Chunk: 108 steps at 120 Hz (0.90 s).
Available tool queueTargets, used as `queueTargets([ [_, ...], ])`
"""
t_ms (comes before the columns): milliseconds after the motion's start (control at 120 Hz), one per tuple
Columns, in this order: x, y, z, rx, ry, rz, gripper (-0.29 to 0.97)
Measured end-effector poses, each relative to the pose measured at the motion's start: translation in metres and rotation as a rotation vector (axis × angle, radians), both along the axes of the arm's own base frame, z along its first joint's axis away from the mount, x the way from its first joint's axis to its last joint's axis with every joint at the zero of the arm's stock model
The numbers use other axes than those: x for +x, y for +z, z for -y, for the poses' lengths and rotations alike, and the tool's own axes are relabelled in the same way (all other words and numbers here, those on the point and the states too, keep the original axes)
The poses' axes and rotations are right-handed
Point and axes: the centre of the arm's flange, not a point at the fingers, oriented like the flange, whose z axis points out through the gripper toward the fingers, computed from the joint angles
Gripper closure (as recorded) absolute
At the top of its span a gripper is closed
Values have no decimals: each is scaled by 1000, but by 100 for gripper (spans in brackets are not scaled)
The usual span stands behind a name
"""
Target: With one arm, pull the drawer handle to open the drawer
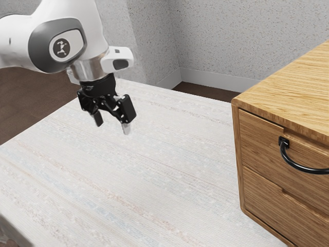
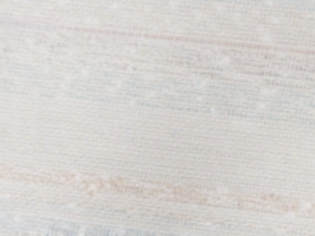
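Observation:
A wooden cabinet (image 1: 293, 98) stands at the exterior view's right, with two drawers in its front. The upper drawer (image 1: 267, 149) carries a black curved handle (image 1: 298, 162) and looks shut, flush with the cabinet front. My gripper (image 1: 113, 123) hangs above the table at the exterior view's upper left, far from the handle. Its two fingers are spread apart with nothing between them. Under my hand, the wrist view has the pale woven tabletop (image 2: 157, 118).
The pale table (image 1: 128, 180) stretches between my gripper and the cabinet with nothing on it. A lower drawer (image 1: 277, 211) sits beneath the upper one. Grey speckled walls (image 1: 231, 36) meet in a corner behind the table, with dark floor below.

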Motion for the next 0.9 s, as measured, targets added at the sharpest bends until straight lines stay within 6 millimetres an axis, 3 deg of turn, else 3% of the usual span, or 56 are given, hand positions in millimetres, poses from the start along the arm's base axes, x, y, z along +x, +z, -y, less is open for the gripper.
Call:
queueTargets([
  [200, -12, 0, -82, 8, 183, -7, 0],
  [250, -19, 19, -90, 4, 207, 24, 0],
  [283, -30, 52, -87, 3, 213, 83, 0],
  [333, -44, 90, -60, -12, 201, 149, 0],
  [392, -54, 112, -1, -52, 173, 182, 0],
  [508, -64, 116, 75, -110, 267, 168, 0],
  [775, -84, 116, 182, -199, 488, 144, 0],
  [900, -83, 113, 196, -228, 617, 134, 0],
])
